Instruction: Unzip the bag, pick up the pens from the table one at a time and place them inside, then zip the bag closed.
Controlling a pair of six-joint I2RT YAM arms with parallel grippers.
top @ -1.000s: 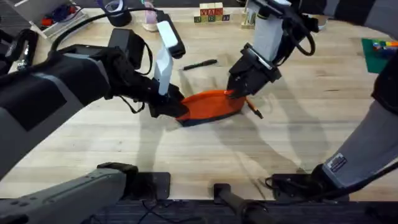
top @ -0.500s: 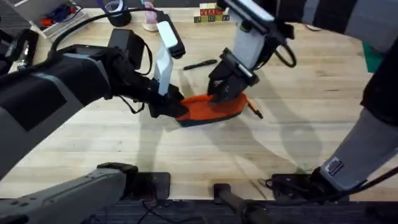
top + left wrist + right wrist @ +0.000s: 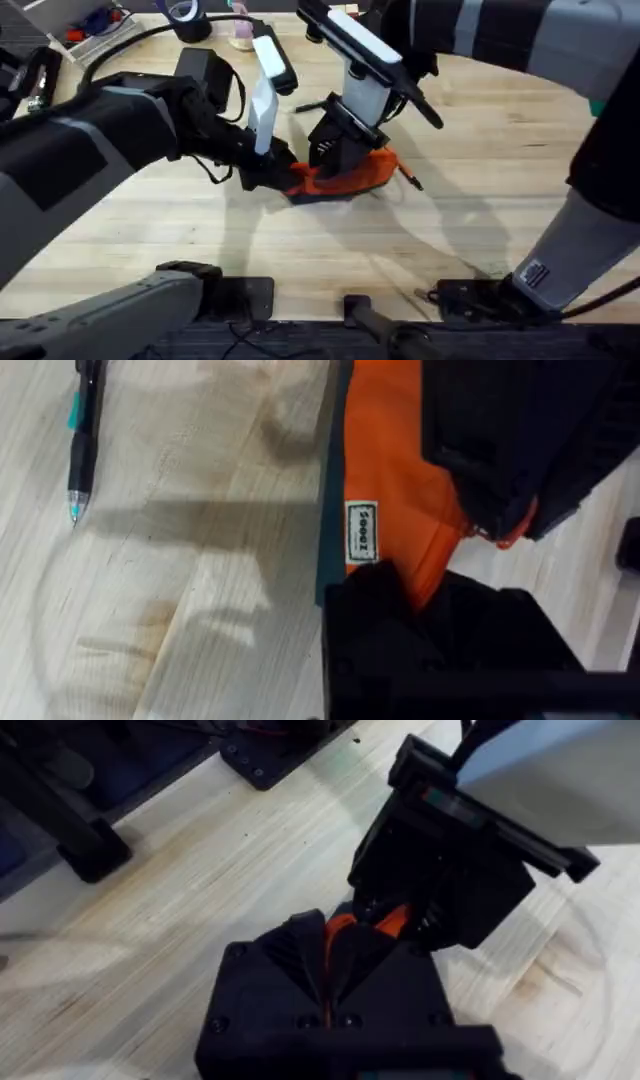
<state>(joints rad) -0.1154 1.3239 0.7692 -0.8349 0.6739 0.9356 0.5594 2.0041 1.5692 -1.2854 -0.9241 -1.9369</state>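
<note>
I see the orange pouch (image 3: 350, 175) mid-table (image 3: 300, 250), my left tool (image 3: 285, 175) clamped on its end, my right tool (image 3: 330, 955) pinching the orange pull tab (image 3: 342, 925); the black pen (image 3: 83, 435) lies just behind the pouch

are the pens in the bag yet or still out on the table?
Out. The black pen lies on the table behind the bag; the orange pen lies at the bag's end.

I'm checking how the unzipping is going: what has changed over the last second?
The right hand slid along the top of the pouch from its right end to its left end, towards the left hand, fingers shut on the orange pull tab. The left hand kept its grip on the pouch's left end. The orange pen stayed put.
</note>
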